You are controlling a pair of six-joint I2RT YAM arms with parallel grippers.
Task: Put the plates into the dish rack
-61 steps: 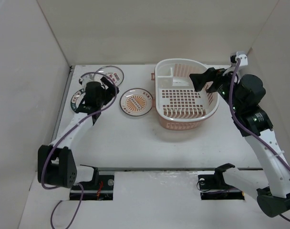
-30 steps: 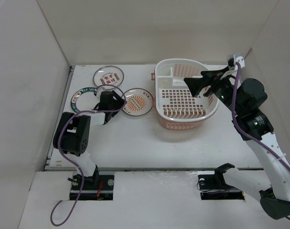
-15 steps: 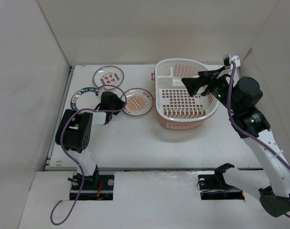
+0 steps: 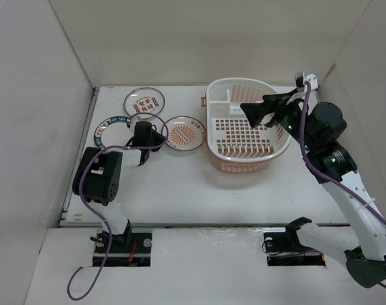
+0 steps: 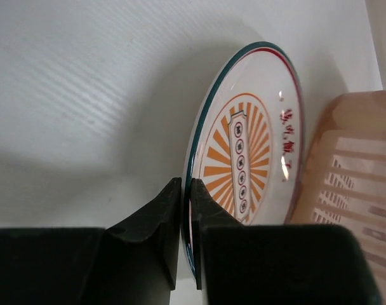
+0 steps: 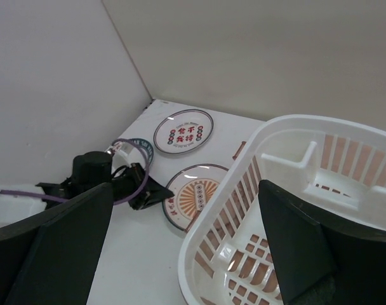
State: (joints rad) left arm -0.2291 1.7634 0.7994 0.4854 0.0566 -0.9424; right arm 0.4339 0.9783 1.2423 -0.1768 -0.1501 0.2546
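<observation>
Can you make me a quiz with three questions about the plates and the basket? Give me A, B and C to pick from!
1. How many plates are inside the dish rack?
A. none
B. one
C. three

2. Where is the plate with red characters?
A. on the far left part of the table
B. at the near edge
C. held up in the air

3. What is the left end effector doing?
A. hanging wide open
B. pinching the rim of the orange sunburst plate
C. gripping the rack

Answers: 1 A, the slotted floor shows bare. 2 A, it lies flat there in the top view. 3 B, its fingers sit on either side of the rim.
</observation>
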